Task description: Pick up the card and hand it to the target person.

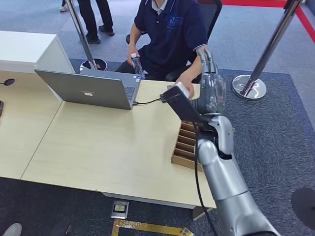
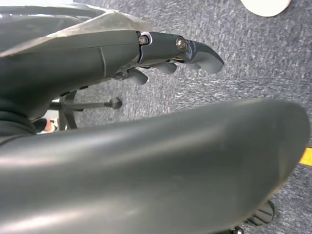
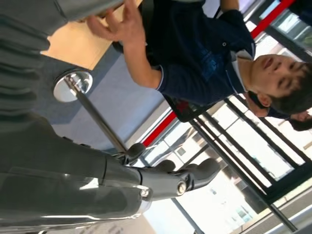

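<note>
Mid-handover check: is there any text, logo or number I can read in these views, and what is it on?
None can be read.
Laptop lid: a small mark, too blurred.
Person's shirt: a chest print, blurred.
Floor tag under the table: too small.

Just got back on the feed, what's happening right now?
The right hand is up at the far edge of the table, above the wooden slotted tray. It is close to the seated person's hand, which reaches toward it. I cannot tell whether the card is in either hand. The left hand hangs over the carpet, holding nothing. A laptop sits open on the table.
</note>
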Tool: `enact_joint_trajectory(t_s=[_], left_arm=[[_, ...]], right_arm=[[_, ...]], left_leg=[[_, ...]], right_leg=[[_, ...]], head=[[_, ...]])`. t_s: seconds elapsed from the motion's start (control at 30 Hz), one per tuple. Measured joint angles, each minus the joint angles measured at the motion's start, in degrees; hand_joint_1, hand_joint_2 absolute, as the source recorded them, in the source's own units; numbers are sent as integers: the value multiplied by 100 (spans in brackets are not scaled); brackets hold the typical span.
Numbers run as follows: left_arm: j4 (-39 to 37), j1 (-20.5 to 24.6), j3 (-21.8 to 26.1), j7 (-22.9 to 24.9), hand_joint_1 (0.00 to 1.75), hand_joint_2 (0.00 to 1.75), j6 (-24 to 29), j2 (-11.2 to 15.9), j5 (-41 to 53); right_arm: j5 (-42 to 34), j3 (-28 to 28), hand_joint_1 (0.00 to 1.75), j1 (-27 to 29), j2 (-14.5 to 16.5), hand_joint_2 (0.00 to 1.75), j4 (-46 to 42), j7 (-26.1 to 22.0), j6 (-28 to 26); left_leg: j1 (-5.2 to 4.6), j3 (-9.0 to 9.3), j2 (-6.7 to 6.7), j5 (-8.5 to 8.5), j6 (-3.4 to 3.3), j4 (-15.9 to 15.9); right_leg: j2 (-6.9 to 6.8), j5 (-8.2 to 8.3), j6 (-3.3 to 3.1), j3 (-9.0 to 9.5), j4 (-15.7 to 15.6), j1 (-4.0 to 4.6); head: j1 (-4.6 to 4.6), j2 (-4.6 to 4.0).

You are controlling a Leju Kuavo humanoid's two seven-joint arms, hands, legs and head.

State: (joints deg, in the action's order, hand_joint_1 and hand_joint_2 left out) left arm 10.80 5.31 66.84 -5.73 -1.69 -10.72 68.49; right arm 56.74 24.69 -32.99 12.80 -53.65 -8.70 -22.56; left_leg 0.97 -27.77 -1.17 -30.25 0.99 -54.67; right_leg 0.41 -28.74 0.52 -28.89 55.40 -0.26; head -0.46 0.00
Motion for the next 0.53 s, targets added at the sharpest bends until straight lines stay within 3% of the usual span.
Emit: enact_joint_trajectory(t_s=[0.13,0.23,0.4,0.53], left_arm=[[0,-49,77,0,0,0,44,0,-68],[0,-57,116,1,0,0,64,0,-81],[0,-60,176,33,0,0,80,-2,-95],[0,-67,185,35,0,0,84,-3,-83]], right_arm=[[-647,-229,0,1454,-513,0,-1784,-394,139],[-1047,-591,0,2507,-709,0,-2893,-683,177],[-1665,-1518,0,4001,-714,0,-4258,-865,383],[-2092,-2515,0,4633,-480,0,-4630,-1078,1005]], left_leg=[[0,-3,-2,-10,-7,0],[-1,-2,-2,-16,-9,0],[-1,-1,-2,-18,-9,2],[0,5,2,-20,-6,3]], right_leg=[[0,-4,5,1,-7,-1],[0,-10,10,2,-9,-1],[0,-15,10,3,-9,-1],[0,-15,7,8,-8,-1]], head=[[2,0],[1,0],[1,0],[1,0]])
